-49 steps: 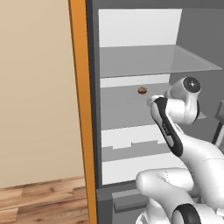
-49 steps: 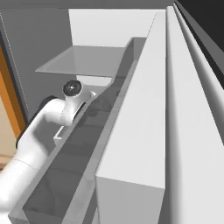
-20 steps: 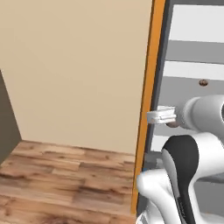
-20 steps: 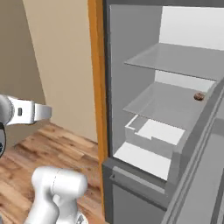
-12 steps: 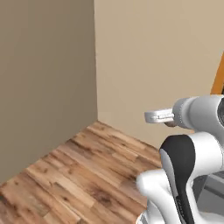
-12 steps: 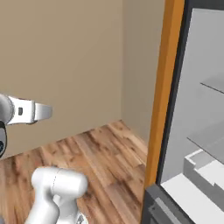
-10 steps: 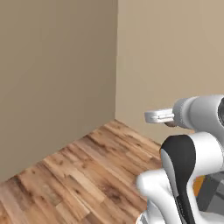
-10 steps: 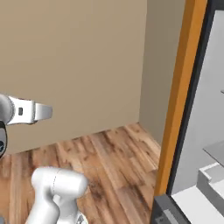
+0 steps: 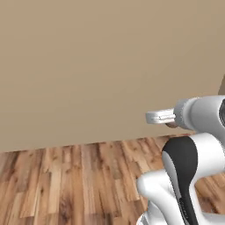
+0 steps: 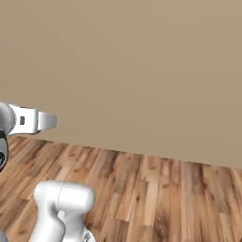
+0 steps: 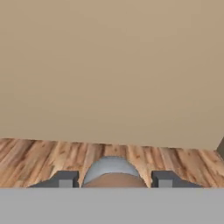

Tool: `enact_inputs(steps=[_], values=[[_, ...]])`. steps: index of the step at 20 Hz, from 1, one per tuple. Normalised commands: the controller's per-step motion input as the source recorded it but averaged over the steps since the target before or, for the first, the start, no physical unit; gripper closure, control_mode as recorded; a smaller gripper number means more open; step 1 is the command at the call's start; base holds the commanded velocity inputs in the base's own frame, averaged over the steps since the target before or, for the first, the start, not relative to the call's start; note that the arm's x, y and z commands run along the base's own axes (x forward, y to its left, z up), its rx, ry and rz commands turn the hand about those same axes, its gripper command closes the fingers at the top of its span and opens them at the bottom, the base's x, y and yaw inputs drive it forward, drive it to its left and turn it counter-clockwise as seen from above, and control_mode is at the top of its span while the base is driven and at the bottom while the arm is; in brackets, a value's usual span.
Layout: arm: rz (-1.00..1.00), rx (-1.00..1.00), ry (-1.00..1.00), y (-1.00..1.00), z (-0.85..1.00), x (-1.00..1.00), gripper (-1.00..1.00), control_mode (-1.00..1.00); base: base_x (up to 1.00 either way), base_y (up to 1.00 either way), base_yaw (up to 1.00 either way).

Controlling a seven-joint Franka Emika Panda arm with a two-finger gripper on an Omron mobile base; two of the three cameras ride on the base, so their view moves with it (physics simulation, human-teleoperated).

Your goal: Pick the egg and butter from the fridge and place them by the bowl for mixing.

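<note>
In the hand view my gripper (image 11: 114, 179) is shut on the egg (image 11: 112, 169), a rounded pale shape with a brownish underside wedged between the two dark fingertips (image 11: 65, 178). The left base view shows the gripper (image 9: 160, 117) reaching out level to the left of the white wrist, with a bit of the brown egg (image 9: 172, 125) under its fingers. From the right base view the gripper (image 10: 41, 120) juts out at the left edge, pointing right. The fridge, the butter and the bowl are out of view.
A plain beige wall (image 9: 96, 66) stands ahead of me, meeting a wooden plank floor (image 10: 156, 189) below. A dark corner edge (image 11: 221, 148) shows at the far right of the hand view.
The whole picture has swung: the base has turned away from the fridge and orange cabinet, which slid out to the right. The arm keeps its pose and its grip.
</note>
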Motion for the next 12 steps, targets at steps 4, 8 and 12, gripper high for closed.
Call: enact_inputs(steps=[4, 8, 12], values=[[0.0, 0.0, 0.0, 0.0, 0.0, 0.0, 1.0, 1.0, 0.73, 0.0, 0.84], [0.0, 0.0, 0.0, 0.0, 0.0, 0.0, 1.0, 1.0, 1.0, 0.0, 0.64], [0.0, 0.0, 0.0, 0.0, 0.0, 0.0, 1.0, 1.0, 1.0, 0.0, 0.47]])
